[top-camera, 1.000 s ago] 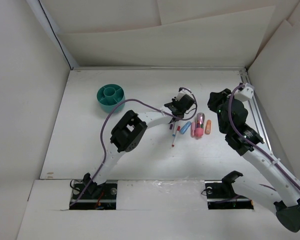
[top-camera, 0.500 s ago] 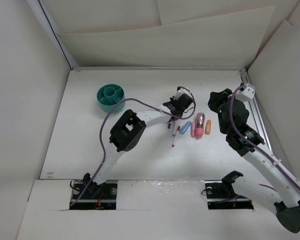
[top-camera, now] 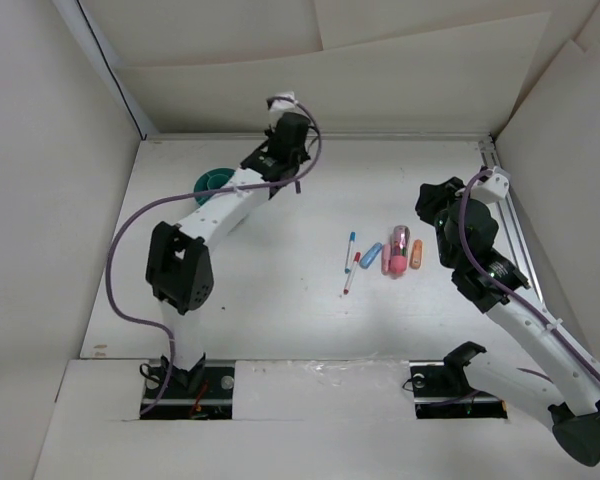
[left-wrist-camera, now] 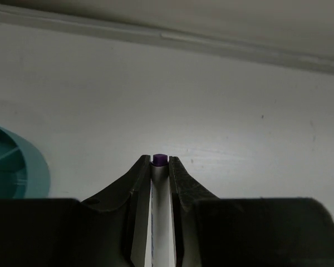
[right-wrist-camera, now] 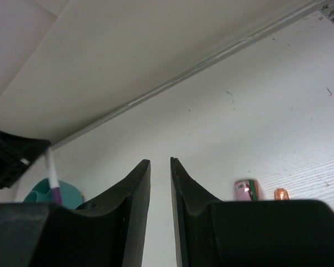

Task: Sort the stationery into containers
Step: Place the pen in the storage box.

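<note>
White walls close round a pale desk point(top-camera: 280, 300), bare but for a few things. At its far side the left fingers point(left-wrist-camera: 138, 181) are pressed narrow onto a thin white pen point(left-wrist-camera: 160, 194), one finger flat along each side of the barrel, with its purple cap point(left-wrist-camera: 159, 160) poking out just past the fingertips. In the right wrist view this pen hangs nearly upright from those fingers, cap lowest, in front of the round teal cup point(left-wrist-camera: 16, 172); whether the cap touches the cup I cannot tell. Seen from above, the left fingers stand at about 2 o'clock of the cup, near it, and the arm hides part of the rim. The right fingers point(right-wrist-camera: 138, 183) are almost together, a thin slit between them and nothing in it. At roughly 7 o'clock of them, near but apart, the loose stationery lies on the desk: a blue-capped pen point(top-camera: 350, 250), a red-capped pen point(top-camera: 351, 272), a short blue piece point(top-camera: 372, 254), pink pieces point(top-camera: 391, 262), a magenta one point(top-camera: 401, 239) and an orange one point(top-camera: 416, 254), the chunky ones side by side. That cluster lies at about 4 o'clock of the cup, well apart from it.
</note>
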{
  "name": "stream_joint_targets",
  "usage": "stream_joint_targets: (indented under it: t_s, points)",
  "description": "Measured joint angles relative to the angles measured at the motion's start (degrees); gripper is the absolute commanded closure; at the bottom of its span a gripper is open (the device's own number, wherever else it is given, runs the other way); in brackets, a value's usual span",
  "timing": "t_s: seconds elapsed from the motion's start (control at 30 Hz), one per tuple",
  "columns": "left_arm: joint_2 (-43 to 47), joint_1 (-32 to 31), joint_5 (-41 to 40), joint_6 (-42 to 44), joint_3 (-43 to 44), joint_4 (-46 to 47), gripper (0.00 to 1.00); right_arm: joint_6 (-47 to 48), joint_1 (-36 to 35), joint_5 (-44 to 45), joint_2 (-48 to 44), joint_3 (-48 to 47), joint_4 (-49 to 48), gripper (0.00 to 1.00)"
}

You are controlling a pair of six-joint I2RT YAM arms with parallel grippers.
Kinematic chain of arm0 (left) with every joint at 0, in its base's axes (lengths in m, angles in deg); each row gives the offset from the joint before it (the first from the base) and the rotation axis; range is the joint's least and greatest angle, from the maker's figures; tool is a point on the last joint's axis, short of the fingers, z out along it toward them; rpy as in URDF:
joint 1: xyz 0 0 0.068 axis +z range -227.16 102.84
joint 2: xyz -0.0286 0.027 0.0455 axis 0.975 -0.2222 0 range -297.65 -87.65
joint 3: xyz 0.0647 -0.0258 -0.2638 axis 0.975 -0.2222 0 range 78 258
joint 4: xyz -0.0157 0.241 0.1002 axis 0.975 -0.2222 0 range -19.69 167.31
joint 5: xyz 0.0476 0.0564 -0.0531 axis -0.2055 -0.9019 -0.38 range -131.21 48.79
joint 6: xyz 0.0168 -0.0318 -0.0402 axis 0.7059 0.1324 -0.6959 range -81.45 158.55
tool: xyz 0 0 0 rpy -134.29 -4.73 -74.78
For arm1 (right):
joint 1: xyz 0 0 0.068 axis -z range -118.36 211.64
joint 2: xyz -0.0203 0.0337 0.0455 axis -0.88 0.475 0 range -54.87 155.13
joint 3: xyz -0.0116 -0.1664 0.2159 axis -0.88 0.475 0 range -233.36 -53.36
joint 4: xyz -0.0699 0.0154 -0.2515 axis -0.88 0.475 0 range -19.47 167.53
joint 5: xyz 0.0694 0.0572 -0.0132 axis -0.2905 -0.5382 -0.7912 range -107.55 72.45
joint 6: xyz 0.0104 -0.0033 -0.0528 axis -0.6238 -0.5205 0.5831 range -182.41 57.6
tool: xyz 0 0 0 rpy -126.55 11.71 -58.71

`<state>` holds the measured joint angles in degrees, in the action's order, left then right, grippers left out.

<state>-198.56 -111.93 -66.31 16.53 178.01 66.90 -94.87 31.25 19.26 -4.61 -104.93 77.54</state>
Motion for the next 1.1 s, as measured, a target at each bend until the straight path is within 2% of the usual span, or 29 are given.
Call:
stream_joint_targets:
  t_s: [0.17,0.43,0.7,1.1]
  points:
    - [4.70,7.30,-1.03,-3.67,1.36,1.18,1.00,0.00,0.00,-0.48,0.17,0.02,-0.15,0.73]
    - [5.29,20.15,-6.40,-6.95,1.31,1.75,1.00,0.00,0.00,-1.95,0.37,1.01,-0.92,0.73]
    - [4.68,20.92,-15.72,-3.56,0.83,4.94,1.00,0.00,0.00,-2.97,0.37,1.07,-1.46,0.73]
    - [4.68,27.87,-24.24,-2.12,-9.75,7.06,1.00,0.04,0.00,-3.91,0.28,1.07,-1.46,0.73]
